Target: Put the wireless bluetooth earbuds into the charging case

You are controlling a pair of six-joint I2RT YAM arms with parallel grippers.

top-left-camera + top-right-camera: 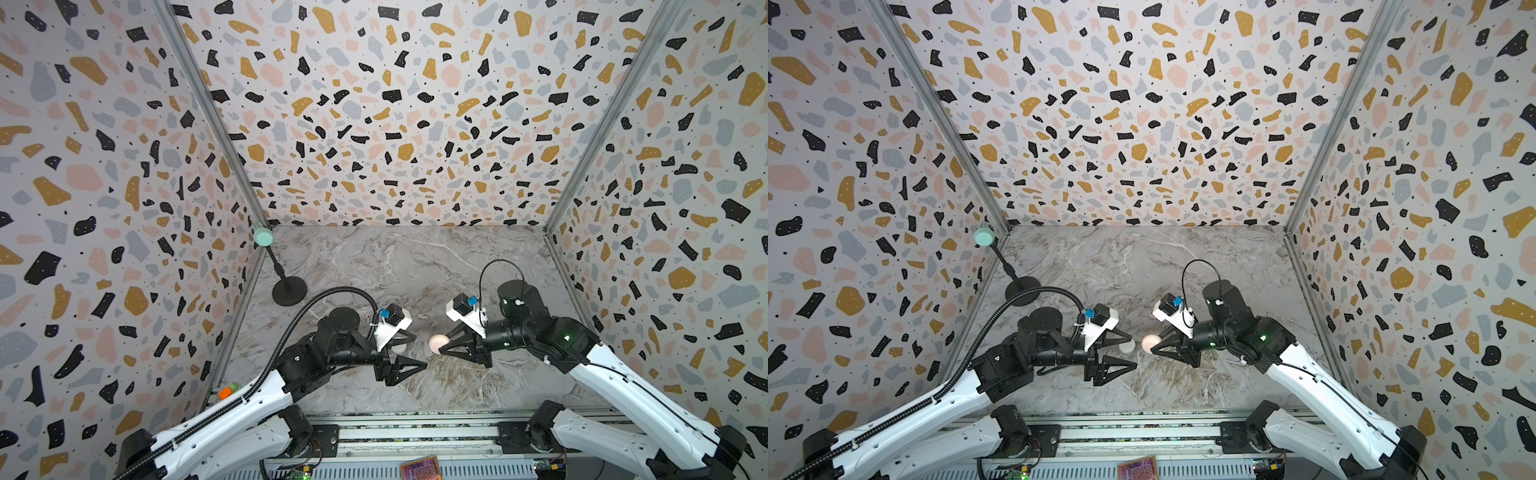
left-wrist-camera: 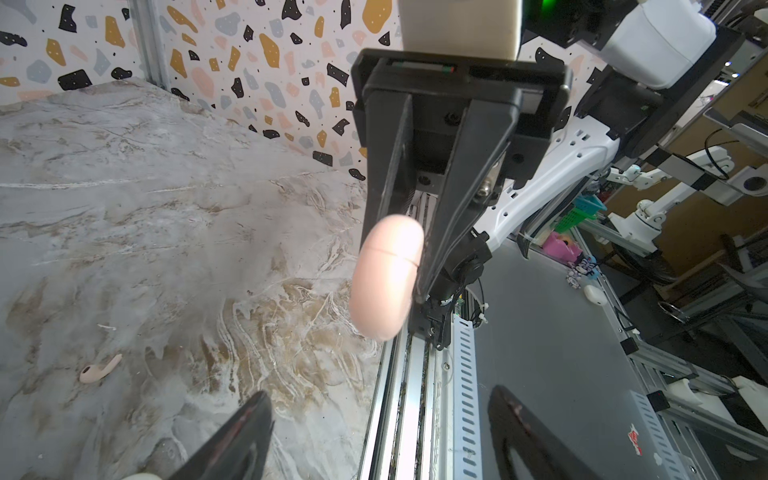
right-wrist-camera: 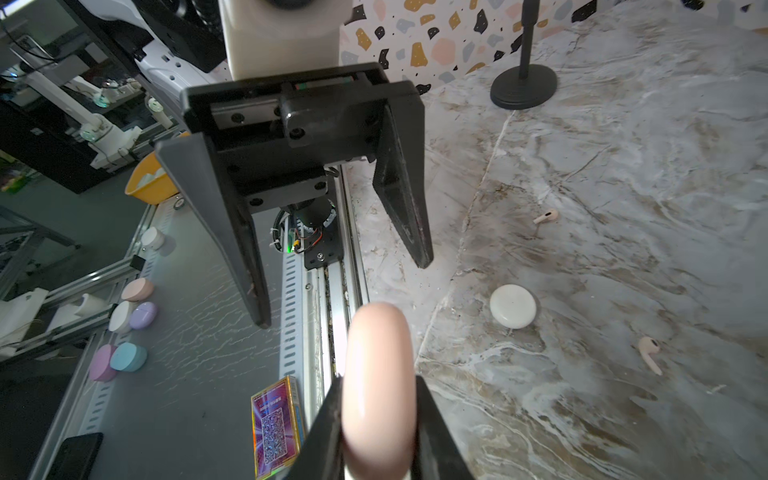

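Plainly the shut pink case (image 3: 378,386) hangs edge-on clear of the counter (image 3: 623,166), pinched in the right claw (image 1: 445,345), its free rim pointing at the spread, empty left claw (image 1: 420,351) just beside it, while a pink earbud (image 3: 650,353) lies loose on the counter.

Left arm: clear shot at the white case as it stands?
Probably yes. The left gripper is open and empty, and the white case lies bare on the table well below it, nothing covering it.

The left arm (image 1: 266,390) and right arm (image 1: 602,361) wear white shells over black joints, with green lights (image 1: 566,337), black triangular jaws, white camera mounts (image 1: 388,328) carrying blue plugs (image 1: 384,312), and a ribbed black hose (image 1: 347,288).
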